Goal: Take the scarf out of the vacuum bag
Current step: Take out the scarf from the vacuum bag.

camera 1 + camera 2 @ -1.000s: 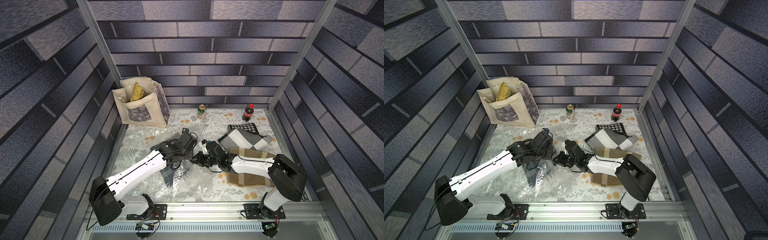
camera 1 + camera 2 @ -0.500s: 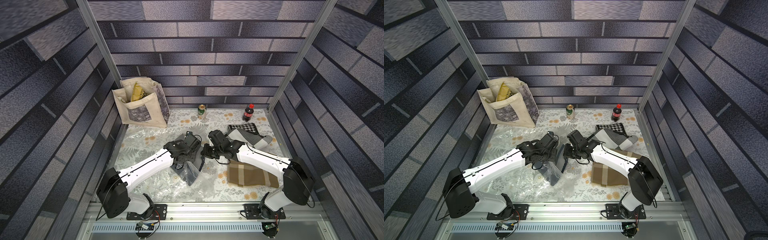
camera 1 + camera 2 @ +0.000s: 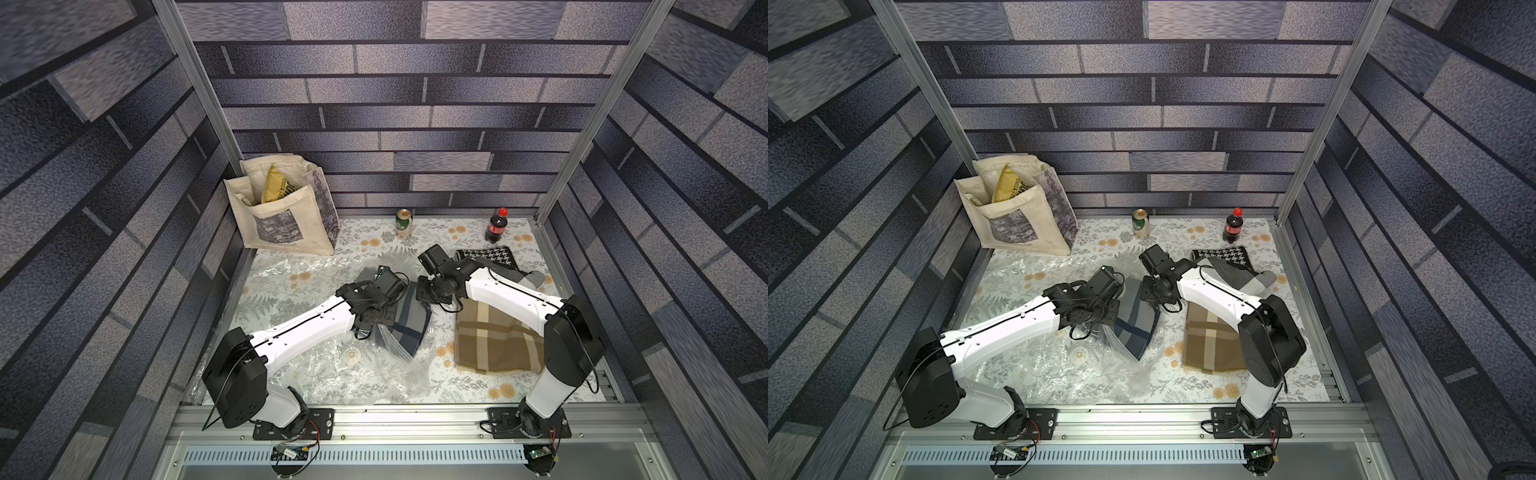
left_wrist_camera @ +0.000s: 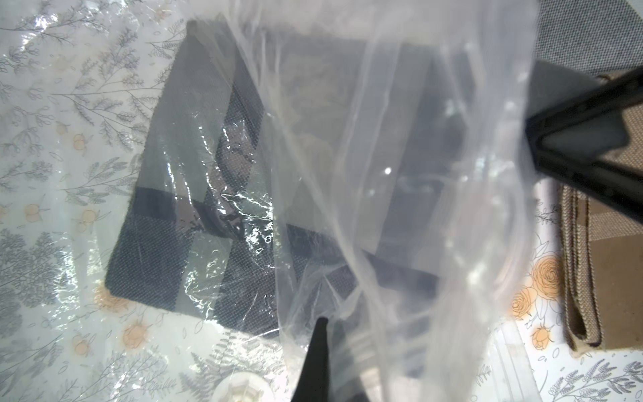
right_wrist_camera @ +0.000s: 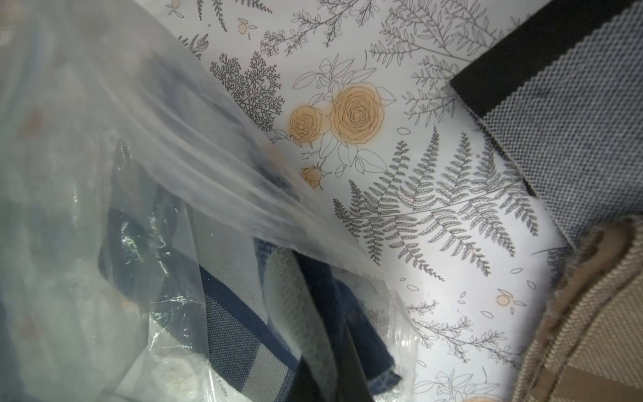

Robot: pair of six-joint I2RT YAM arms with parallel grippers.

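Both top views look steeply down over the whole floral-printed table (image 3: 469, 384); both wrist views, close up, share the crinkly transparent plastic vacuum bag (image 4: 400, 174).

Dim top views; wrist views bright, glare on the vacuum bag (image 4: 240, 209).

Two white-and-black robot arms (image 3: 307, 328) (image 3: 511, 295). One clear plastic vacuum bag (image 3: 316, 376). Four folded scarves: navy check (image 3: 409, 328), tan plaid (image 3: 494, 345), grey (image 3: 525, 277), houndstooth (image 3: 490, 255). One cream canvas tote (image 3: 286, 224). One yellow packet (image 3: 276, 189). One green can (image 3: 403, 223). One cola bottle (image 3: 496, 226).
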